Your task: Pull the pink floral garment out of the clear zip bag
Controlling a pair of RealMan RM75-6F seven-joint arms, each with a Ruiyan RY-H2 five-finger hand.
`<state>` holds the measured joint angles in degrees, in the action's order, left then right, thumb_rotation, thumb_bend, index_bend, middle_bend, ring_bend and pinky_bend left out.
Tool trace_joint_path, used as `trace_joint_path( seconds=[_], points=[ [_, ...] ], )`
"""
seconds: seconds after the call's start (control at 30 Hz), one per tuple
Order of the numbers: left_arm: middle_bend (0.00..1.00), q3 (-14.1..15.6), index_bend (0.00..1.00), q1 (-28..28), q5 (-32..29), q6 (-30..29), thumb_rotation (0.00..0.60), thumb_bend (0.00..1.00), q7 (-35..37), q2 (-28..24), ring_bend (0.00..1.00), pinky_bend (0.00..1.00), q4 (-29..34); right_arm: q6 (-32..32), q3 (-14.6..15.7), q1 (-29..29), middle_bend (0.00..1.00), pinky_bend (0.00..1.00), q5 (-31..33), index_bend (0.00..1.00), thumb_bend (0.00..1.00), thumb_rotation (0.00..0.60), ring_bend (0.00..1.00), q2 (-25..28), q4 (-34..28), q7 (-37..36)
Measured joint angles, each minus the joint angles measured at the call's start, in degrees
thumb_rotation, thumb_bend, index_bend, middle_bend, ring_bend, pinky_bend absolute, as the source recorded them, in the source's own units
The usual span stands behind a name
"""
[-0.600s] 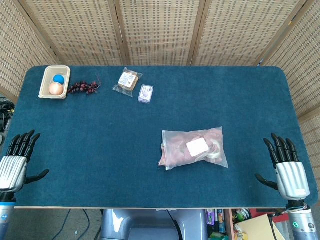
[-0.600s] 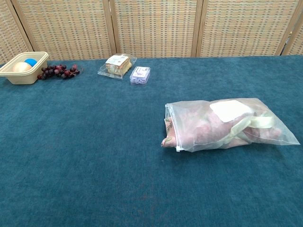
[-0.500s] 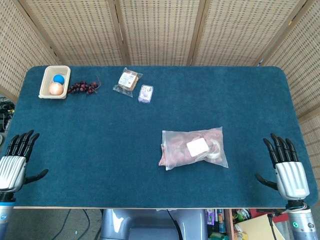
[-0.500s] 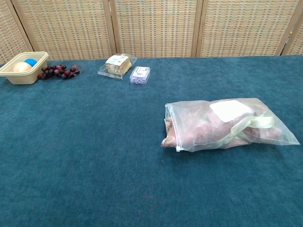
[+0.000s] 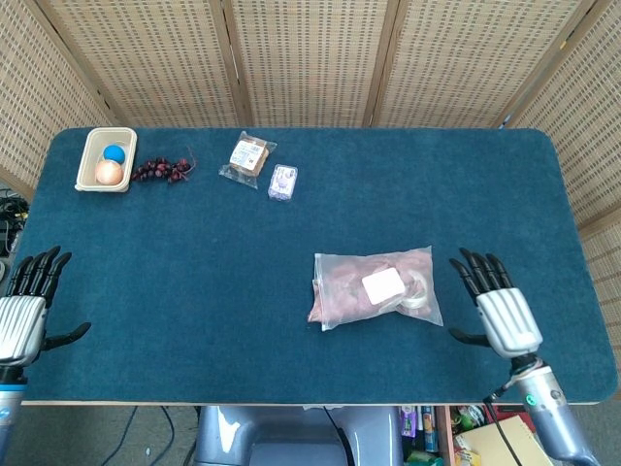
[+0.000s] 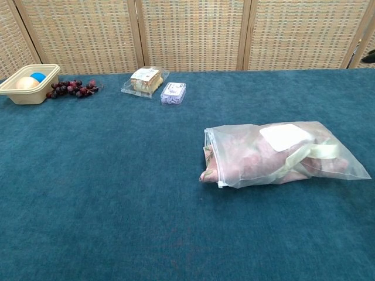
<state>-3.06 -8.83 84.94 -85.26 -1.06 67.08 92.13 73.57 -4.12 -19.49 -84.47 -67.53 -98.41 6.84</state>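
Woven screens stand behind a blue-carpeted tabletop, where the right hand, fingers spread and holding nothing, has moved in from the right edge to sit just beside the clear zip bag. That bag lies right of centre near the front edge, the pink floral garment inside, so pulling has not begun. At the front-left corner, the left hand hangs empty with fingers apart.
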Motion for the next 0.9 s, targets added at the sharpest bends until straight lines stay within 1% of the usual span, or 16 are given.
trace_joint_path(
  seconds=[0.07, 0.1, 0.2, 0.3, 0.4, 0.47, 0.6, 0.67, 0.7, 0.73, 0.8, 0.83, 0.87, 0.9],
  points=[
    [0.0, -0.2, 0.0, -0.2, -0.5, 0.6, 0.6, 0.11, -0.1, 0.1, 0.0, 0.0, -0.3, -5.5, -1.3, -2.9, 0.0, 0.0, 3.1, 0.0, 0.0, 0.6, 0.0, -0.1, -0.7, 0.6],
    [0.0, -0.2, 0.0, -0.2, -0.7, 0.8, 0.6, 0.11, -0.1, 0.2, 0.0, 0.0, -0.4, -9.1, -2.2, -5.0, 0.0, 0.0, 5.7, 0.0, 0.0, 0.6, 0.0, -0.2, -0.9, 1.3],
    [0.0, -0.6, 0.0, -0.5, -1.8, 1.7, 0.6, 0.11, -0.1, 0.4, 0.0, 0.0, -0.9, -17.0, -4.4, -10.2, 0.0, 0.0, 12.9, 0.0, 0.0, 0.6, 0.0, -1.4, -1.0, 4.1],
    [0.0, -1.1, 0.0, -0.9, -3.1, 2.7, 0.6, 0.11, -0.1, 0.7, 0.0, 0.0, -1.5, -22.2, -5.8, -15.0, 0.0, 0.0, 20.6, 0.0, 0.0, 0.6, 0.0, -3.5, 0.0, 8.0],
    [0.0, -1.5, 0.0, -1.2, -3.5, 3.3, 0.6, 0.11, 0.1, 1.0, 0.0, 0.0, -1.8, -26.1, -6.4, -19.8, 0.0, 0.0, 28.4, 0.0, 0.0, 0.6, 0.0, -6.3, 2.4, 13.2],
    [0.0, -1.6, 0.0, -1.3, -3.6, 3.4, 0.6, 0.11, 0.1, 1.1, 0.0, 0.0, -1.9, -27.5, -6.3, -22.2, 0.0, 0.0, 32.9, 0.0, 0.0, 0.6, 0.0, -8.1, 4.2, 16.4],
    [0.0, -1.8, 0.0, -1.5, -4.1, 4.1, 0.6, 0.11, 0.1, 1.3, 0.0, 0.0, -2.3, -29.6, -5.4, -27.0, 0.0, 0.0, 42.9, 0.0, 0.0, 0.6, 0.0, -11.8, 8.4, 22.0],
    [0.0, -2.1, 0.0, -1.8, -4.4, 4.4, 0.6, 0.11, -0.3, 1.6, 0.0, 0.0, -2.6, -30.8, -4.8, -29.0, 0.0, 0.01, 46.2, 0.0, 0.0, 0.6, 0.0, -13.4, 10.6, 23.4],
    [0.0, -2.1, 0.0, -1.8, -4.4, 4.4, 0.6, 0.12, -0.4, 1.7, 0.0, 0.0, -2.7, -31.3, -4.5, -30.2, 0.0, 0.03, 47.5, 0.0, 0.0, 0.6, 0.0, -14.6, 12.0, 24.0],
    [0.0, -2.2, 0.0, -1.8, -4.4, 4.4, 0.6, 0.12, -0.4, 1.7, 0.0, 0.0, -2.7, -31.6, -4.3, -30.9, 0.01, 0.07, 47.9, 0.0, 0.0, 0.6, 0.01, -15.3, 12.8, 24.3],
    [0.0, -2.2, 0.0, -1.8, -4.4, 4.4, 0.6, 0.11, -0.6, 1.8, 0.0, 0.0, -2.8, -31.8, -3.9, -31.4, 0.12, 0.21, 47.6, 0.08, 0.0, 0.6, 0.09, -16.1, 13.7, 24.4],
    [0.0, -2.2, 0.0, -1.9, -4.5, 4.4, 0.6, 0.11, -0.6, 1.9, 0.0, 0.0, -2.8, -31.8, -3.7, -31.5, 0.23, 0.31, 47.3, 0.17, 0.0, 0.6, 0.19, -16.3, 13.9, 24.5],
    [0.0, -2.2, 0.0, -1.9, -4.5, 4.5, 0.6, 0.11, -0.7, 1.9, 0.0, 0.0, -2.8, -31.9, -3.5, -31.7, 0.35, 0.41, 47.0, 0.29, 0.02, 0.6, 0.31, -16.5, 14.3, 24.4],
    [0.0, -2.2, 0.0, -1.9, -4.5, 4.5, 0.6, 0.11, -0.7, 1.9, 0.0, 0.0, -2.8, -31.8, -3.3, -31.8, 0.43, 0.47, 46.3, 0.36, 0.06, 0.6, 0.38, -16.8, 14.8, 24.3]
  ],
)
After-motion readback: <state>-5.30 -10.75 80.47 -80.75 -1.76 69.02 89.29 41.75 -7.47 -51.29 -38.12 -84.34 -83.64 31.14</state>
